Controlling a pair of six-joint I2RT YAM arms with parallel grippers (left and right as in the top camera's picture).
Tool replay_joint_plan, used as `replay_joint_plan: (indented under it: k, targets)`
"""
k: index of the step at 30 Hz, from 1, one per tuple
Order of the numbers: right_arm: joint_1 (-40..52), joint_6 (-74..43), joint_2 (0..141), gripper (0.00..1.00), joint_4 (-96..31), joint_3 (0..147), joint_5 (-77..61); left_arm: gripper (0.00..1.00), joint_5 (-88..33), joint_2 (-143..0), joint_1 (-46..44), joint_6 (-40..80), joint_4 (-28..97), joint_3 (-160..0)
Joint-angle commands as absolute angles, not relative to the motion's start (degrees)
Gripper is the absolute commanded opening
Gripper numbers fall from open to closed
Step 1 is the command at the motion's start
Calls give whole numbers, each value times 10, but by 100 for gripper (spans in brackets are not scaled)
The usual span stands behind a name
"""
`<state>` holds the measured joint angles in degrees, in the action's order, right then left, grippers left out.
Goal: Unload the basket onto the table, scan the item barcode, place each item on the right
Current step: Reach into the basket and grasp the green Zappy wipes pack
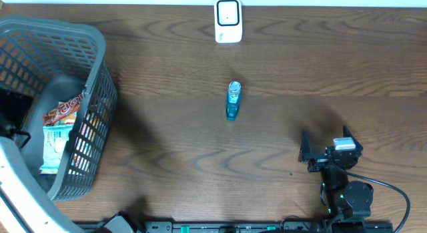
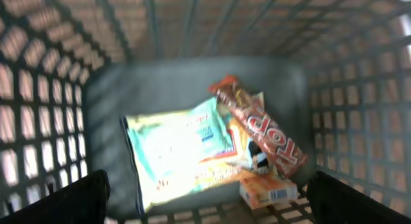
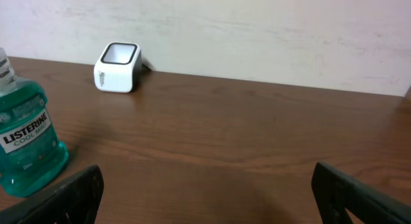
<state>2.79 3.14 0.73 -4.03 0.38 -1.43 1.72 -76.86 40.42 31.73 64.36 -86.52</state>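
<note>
Place: I think this is a pretend shop checkout, set up in a test room.
Counter: a dark brown wooden table [image 1: 173,159] fills my view from above.
Scanner: a small white box scanner with a dark window [image 1: 227,20] stands at the far edge, near the wall.
Shopping: a grey plastic basket with grid walls [image 1: 100,66] sits on the left. Inside it lie a red-brown snack bar wrapper [image 2: 263,131] and a pale green flat packet [image 2: 180,147]. A small bottle of blue-green mouthwash [image 1: 233,99] stands mid-table.
Test room: a black robot arm with cables [image 1: 350,196] sits at the near edge. Behind the table I see only a plain pale wall [image 3: 257,31].
</note>
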Motion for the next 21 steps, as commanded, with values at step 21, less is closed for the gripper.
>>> replay_joint_plan:
  k: [21]
  targets:
    - [22,24,6,99,-43,3,-10,98,-77,-775,530,304,484,-582]
